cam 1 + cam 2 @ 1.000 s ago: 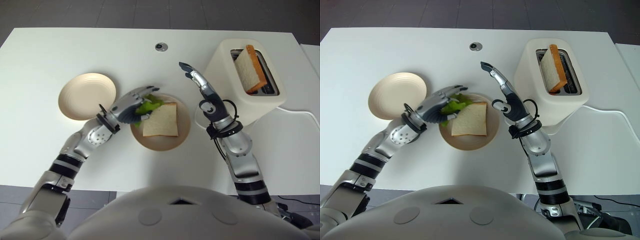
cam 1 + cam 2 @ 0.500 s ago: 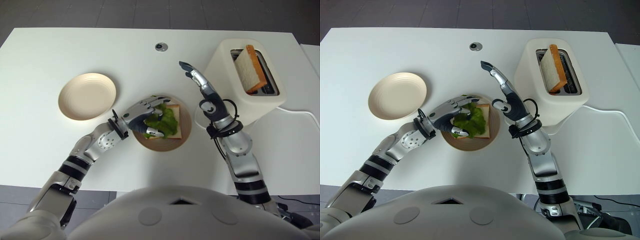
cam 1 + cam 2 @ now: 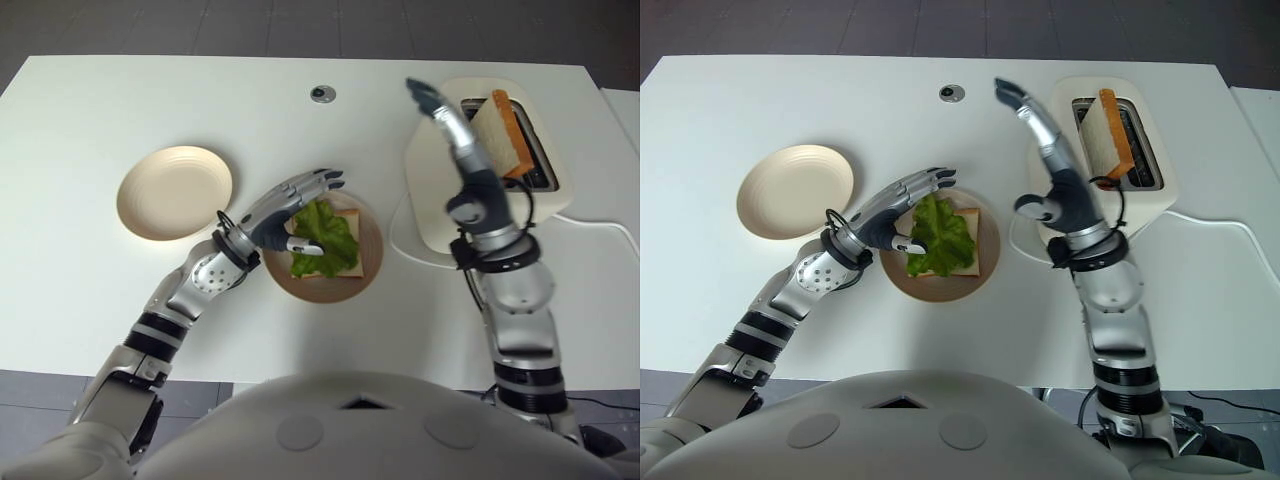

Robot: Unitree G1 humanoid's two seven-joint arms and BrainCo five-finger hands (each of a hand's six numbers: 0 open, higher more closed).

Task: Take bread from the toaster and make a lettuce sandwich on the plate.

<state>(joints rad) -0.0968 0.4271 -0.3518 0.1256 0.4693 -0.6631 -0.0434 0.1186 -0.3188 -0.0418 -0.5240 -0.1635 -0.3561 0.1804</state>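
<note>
The left hand (image 3: 275, 212) hangs released, fingers spread and holding nothing, over the far-left rim of the plate (image 3: 371, 258). Just to the right of its fingers the lettuce (image 3: 322, 235) lies on a bread slice (image 3: 346, 266) on that plate. A second plate (image 3: 175, 192) sits on the worktop (image 3: 100, 110) to this hand's left. The right hand (image 3: 1052, 160) is raised with fingers stretched, grasping nothing, in front of the toaster (image 3: 425, 180). Another slice (image 3: 495, 135) stands in the slot just to this hand's right.
</note>
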